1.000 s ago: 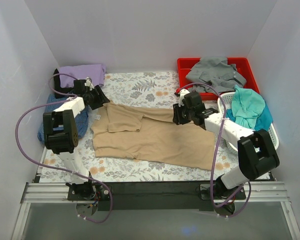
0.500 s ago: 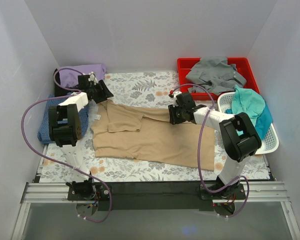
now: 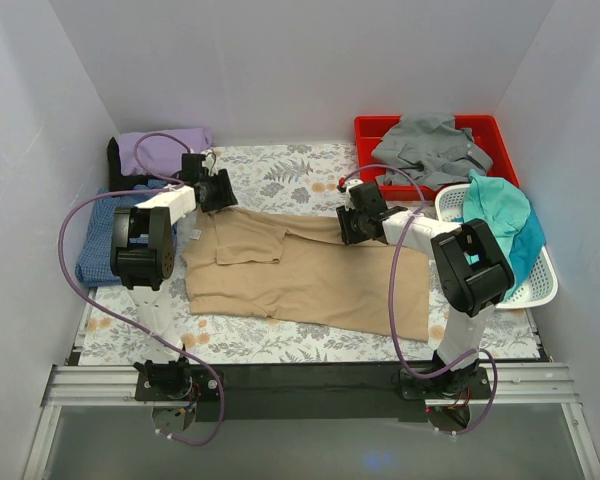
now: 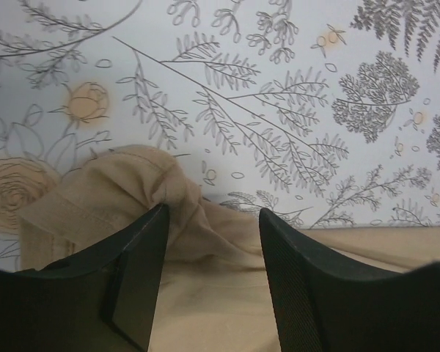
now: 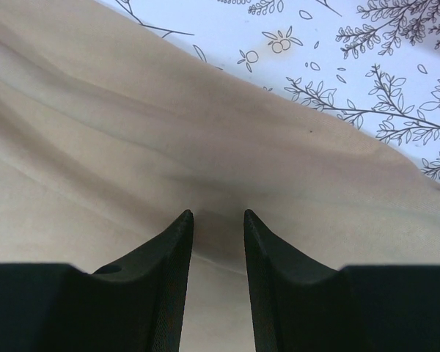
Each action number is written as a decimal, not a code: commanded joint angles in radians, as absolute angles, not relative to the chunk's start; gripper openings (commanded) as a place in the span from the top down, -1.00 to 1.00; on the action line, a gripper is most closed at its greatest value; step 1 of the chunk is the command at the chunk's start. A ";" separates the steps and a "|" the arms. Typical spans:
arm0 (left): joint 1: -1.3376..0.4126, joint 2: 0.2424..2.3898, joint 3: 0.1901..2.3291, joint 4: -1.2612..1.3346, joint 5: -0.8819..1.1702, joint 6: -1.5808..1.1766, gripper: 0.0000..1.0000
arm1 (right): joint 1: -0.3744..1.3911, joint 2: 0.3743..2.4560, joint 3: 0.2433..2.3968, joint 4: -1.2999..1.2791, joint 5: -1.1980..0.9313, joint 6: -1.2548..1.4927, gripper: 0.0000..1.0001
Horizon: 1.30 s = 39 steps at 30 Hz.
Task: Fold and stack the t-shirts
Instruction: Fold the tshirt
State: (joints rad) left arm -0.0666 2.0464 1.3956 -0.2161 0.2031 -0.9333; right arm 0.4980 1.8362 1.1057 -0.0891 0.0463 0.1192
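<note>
We see plain white walls [image 3: 300, 70] boxing in three sides, a floral-print table cover [image 3: 280, 170], even diffuse light, and a metal rail [image 3: 310, 385] along the near edge.

This is a robot test cell, a lab rig and no home: plain white walls [image 3: 280, 60] box in the counter [image 3: 280, 165] on three sides, and a floral sheet covers it. Two arms sit bolted to a metal rail [image 3: 300, 385] at the near edge, purple cables [image 3: 80, 230] looping off them. Laundry is staged as props: shirts in a red bin [image 3: 365, 130] and a white basket [image 3: 540, 285], a tan shirt [image 3: 310, 275] spread flat.
</note>
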 commanded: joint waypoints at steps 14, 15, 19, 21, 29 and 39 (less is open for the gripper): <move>-0.060 1.963 1.379 -0.205 0.084 -0.897 0.01 | 0.502 1.878 1.181 -0.052 0.083 0.095 0.20; -0.063 1.968 1.382 -0.209 0.086 -0.897 0.02 | 0.500 1.881 1.184 -0.052 0.084 0.092 0.20; -0.067 1.985 1.382 -0.209 0.089 -0.896 0.17 | 0.497 1.896 1.190 -0.051 0.094 0.092 0.20; -0.069 2.000 1.387 -0.210 0.087 -0.894 0.26 | 0.489 1.907 1.196 -0.051 0.092 0.095 0.20; -0.067 2.051 1.437 -0.235 0.066 -0.896 1.00 | 0.468 1.951 1.183 -0.052 0.106 0.124 0.21; 0.081 1.973 1.448 -0.227 0.067 -0.954 1.00 | 0.420 1.976 1.127 -0.112 0.149 0.160 0.22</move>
